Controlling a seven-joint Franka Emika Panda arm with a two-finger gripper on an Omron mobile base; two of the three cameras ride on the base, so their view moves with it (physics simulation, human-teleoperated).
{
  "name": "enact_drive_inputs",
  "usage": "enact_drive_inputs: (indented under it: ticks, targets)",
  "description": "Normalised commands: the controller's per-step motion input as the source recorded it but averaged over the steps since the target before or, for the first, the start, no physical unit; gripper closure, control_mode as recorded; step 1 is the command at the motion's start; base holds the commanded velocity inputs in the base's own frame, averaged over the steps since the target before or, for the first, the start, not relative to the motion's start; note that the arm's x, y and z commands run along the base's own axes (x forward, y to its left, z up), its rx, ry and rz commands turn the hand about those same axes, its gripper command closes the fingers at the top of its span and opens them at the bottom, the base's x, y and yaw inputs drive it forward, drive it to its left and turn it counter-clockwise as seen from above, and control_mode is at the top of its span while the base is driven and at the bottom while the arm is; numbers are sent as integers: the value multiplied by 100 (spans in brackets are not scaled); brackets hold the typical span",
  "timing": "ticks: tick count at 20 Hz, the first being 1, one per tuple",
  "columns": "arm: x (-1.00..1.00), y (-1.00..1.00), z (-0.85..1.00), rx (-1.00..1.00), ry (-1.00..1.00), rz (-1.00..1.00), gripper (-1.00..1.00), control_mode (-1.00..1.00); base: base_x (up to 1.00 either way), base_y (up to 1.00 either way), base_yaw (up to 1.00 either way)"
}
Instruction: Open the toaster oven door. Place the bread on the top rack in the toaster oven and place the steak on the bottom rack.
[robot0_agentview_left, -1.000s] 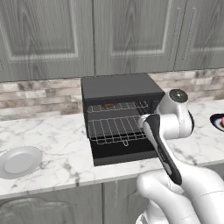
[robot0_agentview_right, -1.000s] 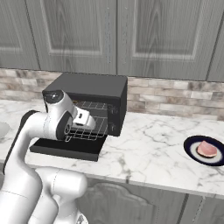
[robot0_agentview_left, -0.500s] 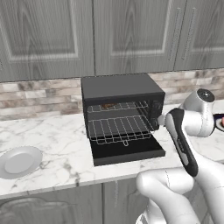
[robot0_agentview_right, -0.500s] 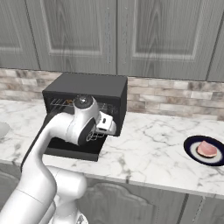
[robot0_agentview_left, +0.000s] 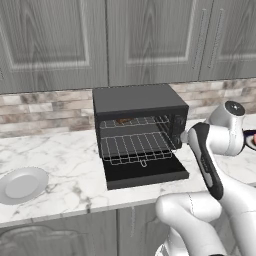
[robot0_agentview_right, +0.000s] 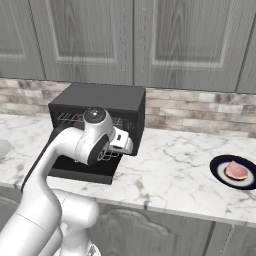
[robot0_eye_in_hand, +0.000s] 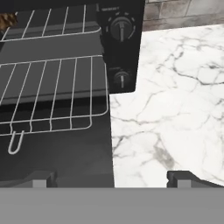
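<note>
The toaster oven (robot0_agentview_left: 140, 102) is black, with 2 silver wire racks. The counter (robot0_agentview_right: 175, 172) is white marble, veined grey. Grey woodgrain cabinets (robot0_agentview_left: 150, 40). A pinkish-red steak (robot0_agentview_right: 236, 170) lies on a dark-blue plate (robot0_agentview_right: 220, 176).

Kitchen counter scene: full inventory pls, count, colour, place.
Black boxy toaster oven: 1, black, on the counter against the brick backsplash.
Flat black toaster oven door: 1, black, folded down open on the counter.
Silver wire top rack: 1, silver, upper slot.
Small dark-brown bread piece: 1, brown, on the top rack near the back.
Silver wire bottom rack: 1, silver, lower slot, pulled forward, bare.
Round control knobs: 2, black, right of the oven opening.
Pinkish-red steak: 1, pink, on the dark plate.
Round dark plate: 1, dark blue, counter right of the oven.
Round white plate: 1, white, counter left of the oven.
Grey wood cabinets: above the counter.
White marble counter: 1.
Gripper: 1, dark tips, open, at the door's right edge.
</note>
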Motion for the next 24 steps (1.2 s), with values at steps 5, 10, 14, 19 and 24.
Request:
enact_drive_inputs:
  ticks: [5, 10, 14, 19, 24]
  targets:
    - [0, 0, 0, 0, 0, 0, -100, -100, 0, 0, 0]
    - [0, 0, 0, 0, 0, 0, -100, 100, -1, -43, 0]
    - [0, 0, 0, 0, 0, 0, -100, 100, 0, -43, 0]
    - [0, 0, 0, 0, 0, 0, -100, 100, 0, -54, 0]
    - [0, 0, 0, 0, 0, 0, -100, 100, 0, -53, 0]
